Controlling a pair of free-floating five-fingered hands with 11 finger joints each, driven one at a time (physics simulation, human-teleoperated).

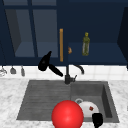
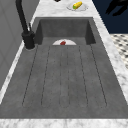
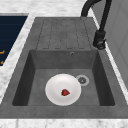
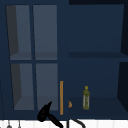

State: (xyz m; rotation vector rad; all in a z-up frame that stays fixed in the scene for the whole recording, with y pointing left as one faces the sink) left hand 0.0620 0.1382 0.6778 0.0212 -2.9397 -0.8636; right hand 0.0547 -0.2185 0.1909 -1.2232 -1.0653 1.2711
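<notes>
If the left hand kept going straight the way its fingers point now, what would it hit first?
Probably the faucet. The left hand hangs below the cabinet's glass door, one of its spread fingers stretched down and right toward the faucet's post. Depth is unclear, so it might pass in front.

Plate (image 3: 57, 93) in sink basin (image 3: 100, 82), drain (image 3: 82, 80) at its 2 o'clock. Faucet (image 1: 68, 75) behind sink. Left hand (image 1: 44, 63) aloft at faucet's 10 o'clock, just below cabinet handle (image 1: 61, 45). Bottle (image 1: 85, 44) on shelf at handle's 3 o'clock. Right hand (image 1: 97, 120) at basin's front edge.
</notes>
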